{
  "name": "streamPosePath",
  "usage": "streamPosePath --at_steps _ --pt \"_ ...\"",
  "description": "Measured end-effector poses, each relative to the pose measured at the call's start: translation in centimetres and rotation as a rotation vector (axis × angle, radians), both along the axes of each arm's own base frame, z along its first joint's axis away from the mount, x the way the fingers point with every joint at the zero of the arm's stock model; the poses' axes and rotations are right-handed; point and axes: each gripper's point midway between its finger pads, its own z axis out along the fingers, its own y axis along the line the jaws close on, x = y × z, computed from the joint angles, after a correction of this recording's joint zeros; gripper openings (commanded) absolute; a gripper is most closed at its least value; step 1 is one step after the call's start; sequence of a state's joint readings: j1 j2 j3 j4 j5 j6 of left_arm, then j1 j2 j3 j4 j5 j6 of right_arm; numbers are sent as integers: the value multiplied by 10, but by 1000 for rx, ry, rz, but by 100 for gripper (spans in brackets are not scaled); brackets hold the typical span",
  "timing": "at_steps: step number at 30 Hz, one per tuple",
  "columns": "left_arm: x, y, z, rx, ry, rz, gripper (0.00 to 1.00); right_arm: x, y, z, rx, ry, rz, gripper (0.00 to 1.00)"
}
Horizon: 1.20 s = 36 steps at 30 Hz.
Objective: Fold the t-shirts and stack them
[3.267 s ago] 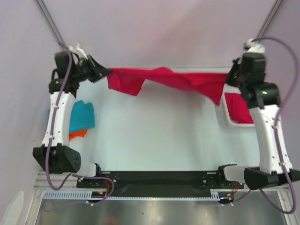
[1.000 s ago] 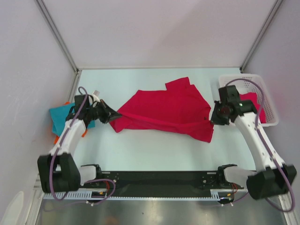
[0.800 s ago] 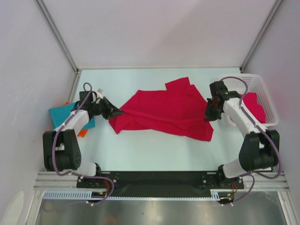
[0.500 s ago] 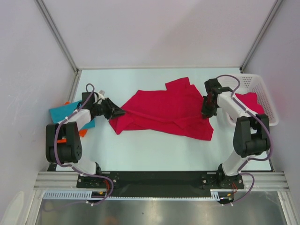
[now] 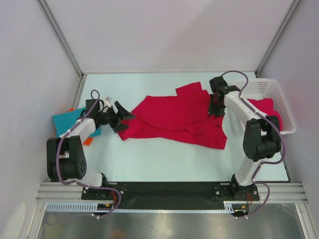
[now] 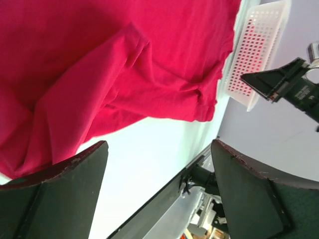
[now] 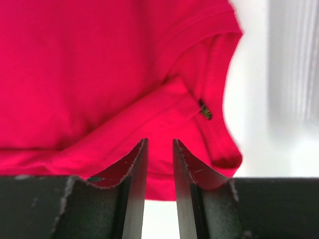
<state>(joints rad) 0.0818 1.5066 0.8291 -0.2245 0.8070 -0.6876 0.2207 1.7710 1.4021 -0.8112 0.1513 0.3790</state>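
- The left gripper (image 6: 158,149) has wide, empty jaws. The crumpled red t-shirt (image 5: 174,117) just ahead may bunch if grabbed there.
- The right gripper (image 7: 159,144) has narrow, empty jaws. It could pinch two layers below.

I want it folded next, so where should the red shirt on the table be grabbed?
Probably at the red shirt's left end, where the cloth lies doubled into a raised fold. Come in low from the left with the left gripper, which stands open beside it. The flat middle offers little to pinch.
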Motion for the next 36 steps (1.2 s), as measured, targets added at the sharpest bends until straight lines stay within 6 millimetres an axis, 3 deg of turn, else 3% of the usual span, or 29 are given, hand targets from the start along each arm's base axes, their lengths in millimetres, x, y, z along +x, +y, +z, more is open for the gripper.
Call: streamPosePath --at_steps 6,12,18,26,32,36 --pt "-21 11 -1 115 -15 12 96 -11 22 14 10 -26 49 32" --pt "-36 33 -5 391 -35 27 100 -22 24 22 17 -40 57 32" --pt "-40 29 -23 620 -26 -54 99 -35 28 10 9 0 73 32" --pt "-28 1 -56 833 0 -236 100 -37 33 9 10 2 81 24" --pt "-26 9 -70 919 31 -250 100 -46 29 -1 -3 28 75 24" --pt "-26 24 -71 1014 36 -231 92 -50 27 -4 -7 41 74 24"
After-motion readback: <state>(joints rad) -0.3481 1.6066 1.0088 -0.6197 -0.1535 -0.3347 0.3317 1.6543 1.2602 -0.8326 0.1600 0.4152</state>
